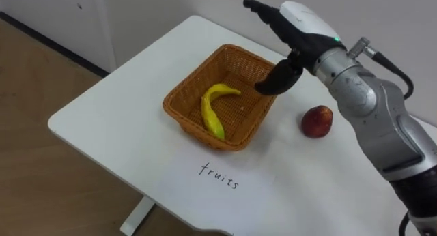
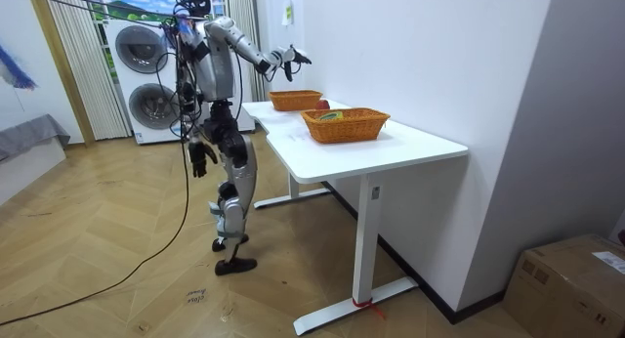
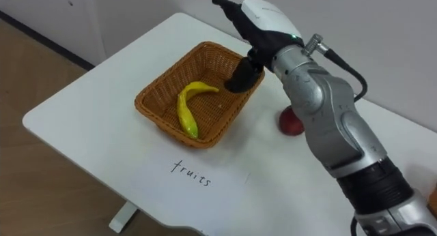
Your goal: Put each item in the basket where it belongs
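Well, the right hand [image 1: 298,26] hovers over the far rim of the wicker basket [image 1: 194,80]. Its fingers are stretched out almost straight and the dark thumb is bent under the palm — it holds nothing. I judge that this pose suits an empty hand, free for the next fruit.

The basket stands on the white table [image 1: 116,120] just behind the handwritten word "fruits" [image 1: 218,175], which marks it as the place for fruit. A banana [image 1: 210,110] lies inside on the bottom, so this one is sorted. The apple [image 1: 317,121] is not: it rests on the table just beside the basket, on the robot's right, below the forearm and apart from the rim. It is round and red with a paler, yellowish patch. It should roll easily, so a grasp from above with the fingers around it seems the safe way.

In the room view the robot stands at the table's far end, and a second basket [image 2: 347,129] sits nearer the camera on the same table. The left hand [image 2: 198,159] hangs by the hip — it is too small there to tell how its fingers are.
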### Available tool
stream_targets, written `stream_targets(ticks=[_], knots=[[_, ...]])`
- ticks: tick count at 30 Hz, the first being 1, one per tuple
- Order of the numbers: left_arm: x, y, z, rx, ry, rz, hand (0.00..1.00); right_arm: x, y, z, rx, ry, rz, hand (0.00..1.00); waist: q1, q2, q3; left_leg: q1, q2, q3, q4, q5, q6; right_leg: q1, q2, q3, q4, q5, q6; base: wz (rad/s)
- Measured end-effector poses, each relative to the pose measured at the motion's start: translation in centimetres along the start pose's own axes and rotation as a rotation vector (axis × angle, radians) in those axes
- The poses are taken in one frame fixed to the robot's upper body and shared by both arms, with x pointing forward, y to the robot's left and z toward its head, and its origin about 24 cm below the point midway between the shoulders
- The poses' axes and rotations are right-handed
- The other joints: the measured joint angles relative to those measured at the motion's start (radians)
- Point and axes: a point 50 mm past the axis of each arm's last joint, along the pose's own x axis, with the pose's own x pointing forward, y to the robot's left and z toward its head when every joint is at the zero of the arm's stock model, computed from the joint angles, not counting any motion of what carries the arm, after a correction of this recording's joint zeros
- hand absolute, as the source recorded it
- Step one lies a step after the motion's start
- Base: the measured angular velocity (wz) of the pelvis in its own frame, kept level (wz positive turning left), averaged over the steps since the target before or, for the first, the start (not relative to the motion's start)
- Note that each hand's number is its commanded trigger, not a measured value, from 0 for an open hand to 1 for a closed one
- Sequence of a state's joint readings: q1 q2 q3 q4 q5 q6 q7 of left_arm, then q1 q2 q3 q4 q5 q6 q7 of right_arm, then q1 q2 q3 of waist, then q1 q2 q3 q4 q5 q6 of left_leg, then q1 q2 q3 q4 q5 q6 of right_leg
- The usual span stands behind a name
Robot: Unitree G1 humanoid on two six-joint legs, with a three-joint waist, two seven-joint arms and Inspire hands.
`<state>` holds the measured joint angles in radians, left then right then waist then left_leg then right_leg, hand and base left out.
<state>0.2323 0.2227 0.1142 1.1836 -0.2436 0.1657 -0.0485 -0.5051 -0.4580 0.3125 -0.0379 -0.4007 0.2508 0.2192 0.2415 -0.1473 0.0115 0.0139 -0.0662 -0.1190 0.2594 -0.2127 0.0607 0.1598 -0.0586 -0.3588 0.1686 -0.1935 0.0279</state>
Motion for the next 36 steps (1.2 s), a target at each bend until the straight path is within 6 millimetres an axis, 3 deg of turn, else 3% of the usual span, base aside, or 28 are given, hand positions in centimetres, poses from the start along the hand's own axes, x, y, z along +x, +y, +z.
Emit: stream_targets(ticks=[3,6,14,20,29,36], knots=[[-0.1,-0.1,0.4,0.003,-0.023,-0.004,0.00,-0.1,-0.9,-0.8,0.064,0.016,-0.052,0.00,-0.014,0.003,0.0000,-0.001,0.000,-0.002,0.011,0.000,0.000,0.001,0.000,-0.001,0.001,0.000,0.000,0.05],[-0.1,-0.3,0.4,0.002,-0.030,-0.011,0.00,-0.3,-1.6,-2.3,0.107,0.065,-0.113,0.00,-0.021,0.023,0.0006,-0.004,-0.002,-0.002,0.014,-0.001,0.001,0.003,-0.001,-0.002,0.003,0.000,0.000,0.00],[-0.1,-0.5,-0.7,0.041,0.001,-0.023,0.00,-1.6,-0.5,-5.4,0.153,0.190,-0.182,0.00,-0.076,0.076,-0.0086,0.013,-0.003,0.007,0.015,-0.001,0.002,0.021,-0.004,-0.003,0.005,0.000,0.001,-0.03],[-0.1,-0.5,-0.8,0.039,0.008,-0.026,0.00,-2.1,0.0,-7.1,0.244,0.256,-0.218,0.00,-0.099,0.075,-0.0107,0.026,-0.002,0.009,0.018,-0.001,0.002,0.035,-0.004,-0.001,0.007,0.000,0.001,-0.01],[-0.1,-0.6,-0.9,0.057,0.019,-0.027,0.00,-2.3,-0.6,-7.7,0.445,0.260,-0.284,0.00,-0.126,0.082,-0.0060,0.014,-0.003,0.006,0.043,-0.006,0.006,0.032,-0.006,-0.001,0.018,0.000,0.001,0.03],[-0.1,-0.8,-1.0,0.078,0.029,-0.038,0.00,-2.6,0.2,-8.6,0.538,0.301,-0.282,0.00,-0.127,0.076,-0.0106,0.014,-0.003,0.006,0.045,-0.006,0.006,0.031,-0.005,0.001,0.020,0.000,0.001,0.00]])
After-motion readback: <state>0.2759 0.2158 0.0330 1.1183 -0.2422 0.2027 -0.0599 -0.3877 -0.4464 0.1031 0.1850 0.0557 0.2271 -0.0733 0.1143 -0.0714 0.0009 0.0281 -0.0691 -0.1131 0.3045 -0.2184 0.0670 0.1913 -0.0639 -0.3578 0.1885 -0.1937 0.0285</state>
